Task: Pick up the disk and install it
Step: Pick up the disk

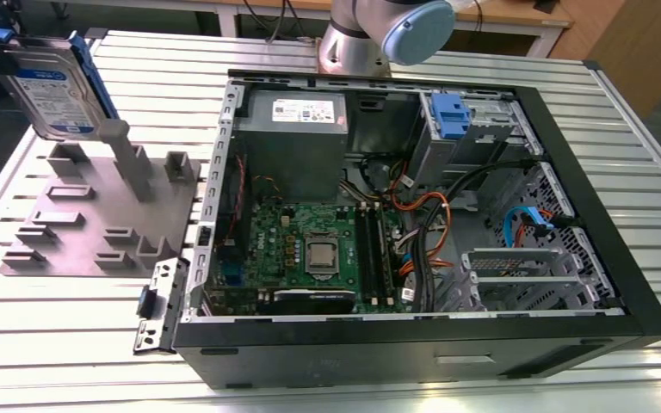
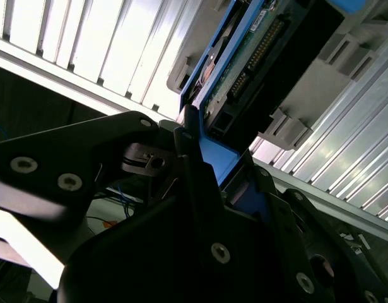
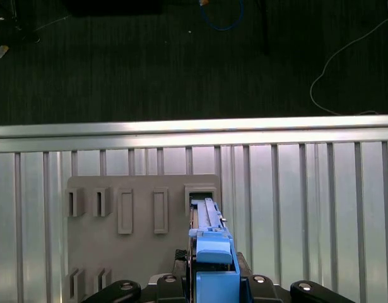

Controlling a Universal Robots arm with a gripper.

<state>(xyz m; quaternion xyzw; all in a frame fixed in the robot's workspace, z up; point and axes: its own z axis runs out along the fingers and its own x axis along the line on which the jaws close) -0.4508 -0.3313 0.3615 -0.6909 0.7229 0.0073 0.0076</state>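
The gripper (image 3: 214, 285) is clenched on the disk (image 1: 49, 86) by its blue carrier. The disk is at ten o'clock of the computer case (image 1: 423, 331)

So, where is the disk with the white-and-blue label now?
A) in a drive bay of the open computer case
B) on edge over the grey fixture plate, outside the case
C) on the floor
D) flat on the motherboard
B: the disk stands on edge above the grey fixture plate, to the exterior view's left of the open computer case. In the second wrist view the gripper is closed on its blue carrier.
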